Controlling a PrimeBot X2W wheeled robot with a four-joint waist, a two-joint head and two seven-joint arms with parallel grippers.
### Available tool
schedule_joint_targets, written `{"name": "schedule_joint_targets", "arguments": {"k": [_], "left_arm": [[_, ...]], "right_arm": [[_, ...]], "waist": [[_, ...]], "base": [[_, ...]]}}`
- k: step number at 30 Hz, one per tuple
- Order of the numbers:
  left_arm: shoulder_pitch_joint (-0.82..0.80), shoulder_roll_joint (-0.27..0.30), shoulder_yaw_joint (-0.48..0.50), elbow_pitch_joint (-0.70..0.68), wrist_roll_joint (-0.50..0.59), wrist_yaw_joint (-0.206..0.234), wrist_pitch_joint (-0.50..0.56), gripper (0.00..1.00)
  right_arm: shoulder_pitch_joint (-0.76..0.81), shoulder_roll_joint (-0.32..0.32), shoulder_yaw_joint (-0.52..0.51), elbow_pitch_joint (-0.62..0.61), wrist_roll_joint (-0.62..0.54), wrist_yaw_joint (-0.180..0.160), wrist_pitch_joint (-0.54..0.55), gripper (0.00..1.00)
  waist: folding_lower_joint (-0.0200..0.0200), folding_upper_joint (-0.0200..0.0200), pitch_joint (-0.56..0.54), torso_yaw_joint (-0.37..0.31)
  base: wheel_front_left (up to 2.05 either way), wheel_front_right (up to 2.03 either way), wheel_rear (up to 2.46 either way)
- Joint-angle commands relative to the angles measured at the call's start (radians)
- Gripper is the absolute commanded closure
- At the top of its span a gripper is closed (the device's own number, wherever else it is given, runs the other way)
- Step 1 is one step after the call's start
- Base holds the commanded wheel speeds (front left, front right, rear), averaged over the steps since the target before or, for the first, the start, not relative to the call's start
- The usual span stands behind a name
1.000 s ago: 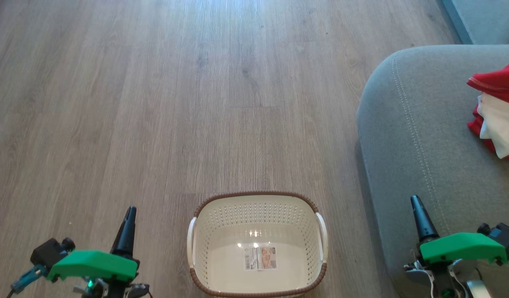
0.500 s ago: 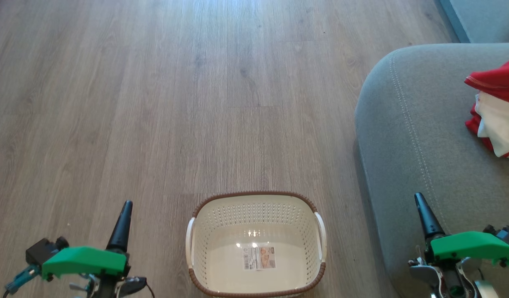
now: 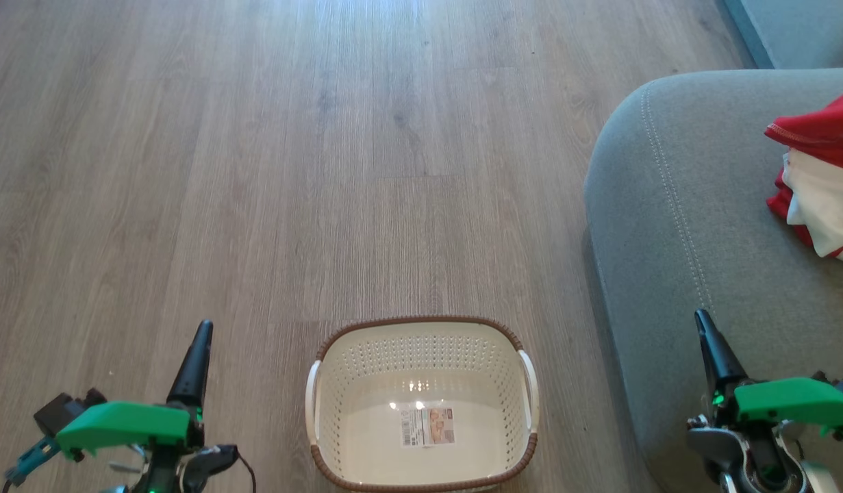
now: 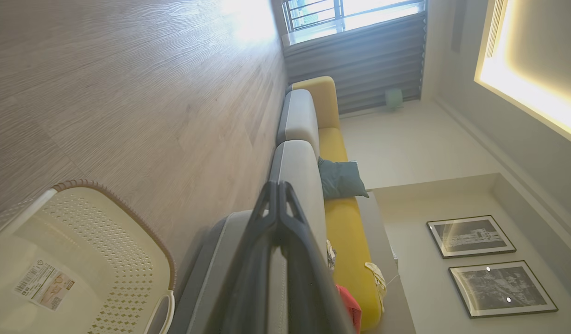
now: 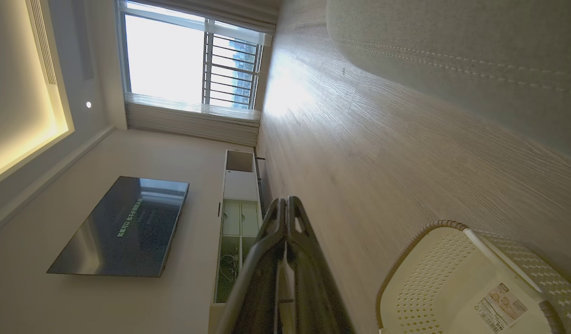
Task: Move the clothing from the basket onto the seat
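Observation:
The cream perforated basket with a brown rim stands on the wood floor at bottom centre, holding only a paper label on its bottom. Red and white clothing lies on the grey seat at the right edge. My left gripper is shut, low at the left of the basket, fingers pointing up the view. My right gripper is shut too, over the seat's front edge to the right of the basket. The basket also shows in the left wrist view, and the basket in the right wrist view.
Wood floor stretches ahead of the basket. A long grey and yellow sofa with a teal cushion runs toward a window. A wall-mounted TV and a white cabinet stand on the opposite side.
Both grippers have drifted slightly outward and higher in the view, staying shut. The picture has shifted a little; basket and clothing lie as before.

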Motion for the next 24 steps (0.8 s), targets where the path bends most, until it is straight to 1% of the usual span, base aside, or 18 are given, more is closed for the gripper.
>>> {"name": "schedule_joint_targets", "arguments": {"k": [1, 17, 24], "left_arm": [[-0.052, 0.004, 0.042, -0.034, -0.025, -0.008, 0.008, 1.00], [-0.066, 0.004, 0.073, -0.035, -0.199, -0.018, 0.055, 1.00], [-0.066, 0.004, 0.073, -0.036, -0.200, -0.018, 0.055, 1.00]], "right_arm": [[-0.061, 0.002, 0.010, -0.041, 0.025, 0.000, 0.010, 1.00], [-0.067, 0.004, -0.018, -0.061, 0.182, 0.000, 0.056, 1.00], [-0.067, 0.005, -0.018, -0.061, 0.183, 0.000, 0.057, 1.00]], "waist": [[0.0000, 0.0000, 0.000, -0.001], [0.0000, 0.0000, 0.001, -0.008], [0.0000, 0.0000, 0.001, -0.008]], "base": [[0.00, 0.00, 0.00], [0.00, 0.00, 0.00], [0.00, 0.00, 0.00]]}}
